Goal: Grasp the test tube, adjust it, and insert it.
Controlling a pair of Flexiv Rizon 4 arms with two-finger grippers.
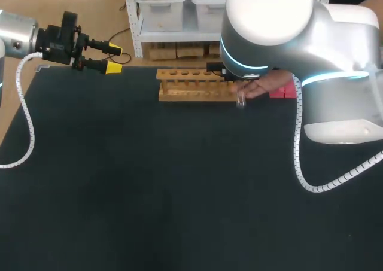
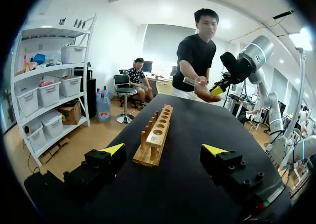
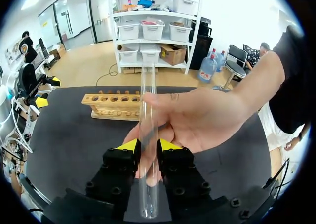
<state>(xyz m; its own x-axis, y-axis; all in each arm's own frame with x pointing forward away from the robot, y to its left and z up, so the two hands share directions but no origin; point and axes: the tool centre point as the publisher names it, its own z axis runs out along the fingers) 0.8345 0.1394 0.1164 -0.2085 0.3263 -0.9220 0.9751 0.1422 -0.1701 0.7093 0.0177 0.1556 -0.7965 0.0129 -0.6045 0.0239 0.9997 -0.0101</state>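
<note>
A clear glass test tube [image 3: 148,110] is held tilted between the yellow tips of my right gripper [image 3: 148,146], which is shut on its lower part. A person's hand [image 3: 197,120] also grips the tube, fingers wrapped around it just above my fingers. Beyond them the wooden rack [image 3: 112,107] with a row of empty holes lies on the black table. In the head view the rack [image 1: 197,85] is at the far middle, and the tube's end [image 1: 240,100] shows under my right arm beside the hand [image 1: 263,85]. My left gripper [image 1: 114,57] is open at the far left, holding nothing.
A red block [image 1: 284,91] lies right of the rack, partly behind the hand. The black table [image 1: 149,181] stretches wide in front of the rack. In the left wrist view the rack [image 2: 157,135] lies ahead of my open left gripper [image 2: 163,150].
</note>
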